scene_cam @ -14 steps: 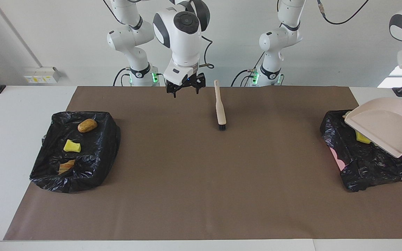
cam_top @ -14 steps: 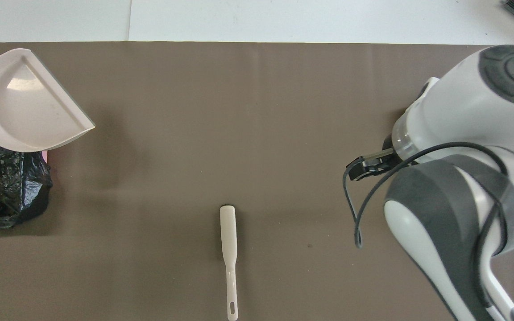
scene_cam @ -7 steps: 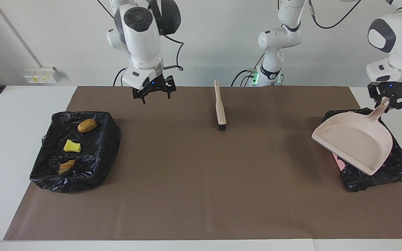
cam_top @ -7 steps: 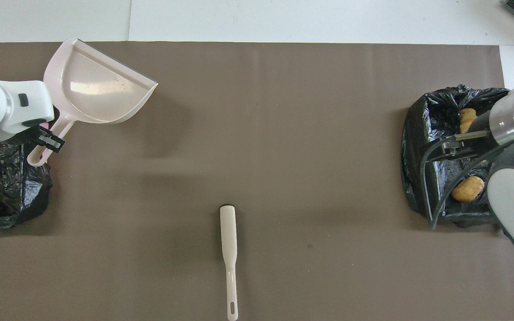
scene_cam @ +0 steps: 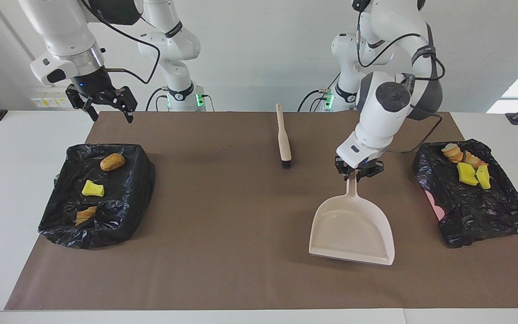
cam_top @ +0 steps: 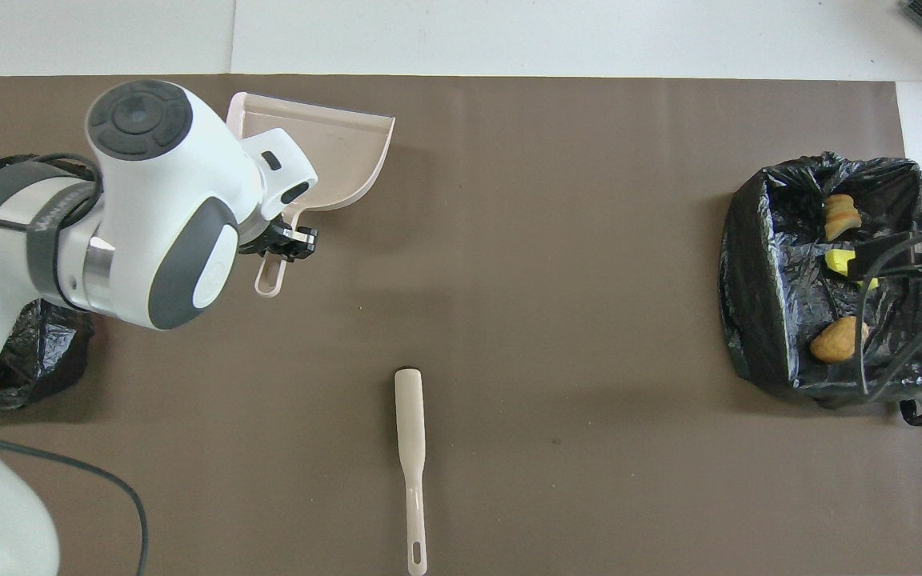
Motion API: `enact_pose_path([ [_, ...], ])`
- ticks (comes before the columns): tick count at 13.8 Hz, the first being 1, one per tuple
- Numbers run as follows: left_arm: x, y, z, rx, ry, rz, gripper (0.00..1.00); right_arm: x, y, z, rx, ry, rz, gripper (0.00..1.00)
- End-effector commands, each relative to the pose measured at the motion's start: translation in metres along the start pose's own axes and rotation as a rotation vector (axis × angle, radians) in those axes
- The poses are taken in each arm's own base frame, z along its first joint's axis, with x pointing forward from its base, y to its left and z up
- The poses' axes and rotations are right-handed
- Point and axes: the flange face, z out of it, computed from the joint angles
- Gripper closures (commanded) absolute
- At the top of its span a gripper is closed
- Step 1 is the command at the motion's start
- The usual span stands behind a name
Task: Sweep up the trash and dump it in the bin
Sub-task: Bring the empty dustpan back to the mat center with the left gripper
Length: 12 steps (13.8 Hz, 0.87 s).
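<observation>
left end effector (scene_cam: 357, 173) clamped on the dustpan (scene_cam: 352, 231) handle, pan in the air above the brown mat (scene_cam: 223, 225) between the brush (scene_cam: 283, 139) and the bin at the left arm's end (scene_cam: 479, 211). right end effector (scene_cam: 106, 101) wide open, empty, up over the mat corner by the other bin (scene_cam: 119, 198). trash (scene_cam: 466, 173) sits in both bins, none loose on the counter. looks like pan set-down: confirm it rests flat, release cleanly, lift straight up so the handle doesn't snag.
</observation>
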Motion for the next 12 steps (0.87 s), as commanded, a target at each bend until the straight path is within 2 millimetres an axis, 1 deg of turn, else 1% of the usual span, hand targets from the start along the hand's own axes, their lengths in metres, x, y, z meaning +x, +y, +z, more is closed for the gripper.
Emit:
enact_pose_path([
  [1,0.024,0.057,0.011,-0.013,0.020,-0.067,1.00,-0.008,-0.001,-0.012,0.014,-0.021,0.020,0.00],
  [2,0.024,0.076,0.012,-0.019,0.023,-0.079,1.00,-0.008,-0.001,-0.012,0.016,-0.023,0.023,0.00],
  [3,0.022,0.091,0.015,-0.037,0.028,-0.086,1.00,-0.009,0.003,-0.012,0.016,-0.030,0.028,0.00],
  [5,0.016,0.120,0.020,-0.069,0.034,-0.099,1.00,-0.012,0.004,-0.011,0.016,-0.049,0.025,0.00],
  [7,0.011,0.148,0.046,-0.062,0.002,-0.101,1.00,-0.013,0.005,-0.012,0.002,-0.041,0.021,0.00],
  [8,0.012,0.148,0.048,-0.068,0.012,-0.102,1.00,-0.012,0.005,-0.013,0.004,-0.035,0.026,0.00],
  [10,0.016,0.143,0.049,-0.096,0.031,-0.121,1.00,-0.013,-0.003,-0.013,0.011,-0.036,0.010,0.00],
  [11,0.012,0.143,0.060,-0.090,0.020,-0.116,0.96,-0.013,-0.006,-0.013,0.010,-0.036,0.002,0.00],
  [12,0.011,0.143,0.062,-0.092,0.028,-0.116,0.84,-0.013,-0.006,-0.014,0.011,-0.034,0.002,0.00],
])
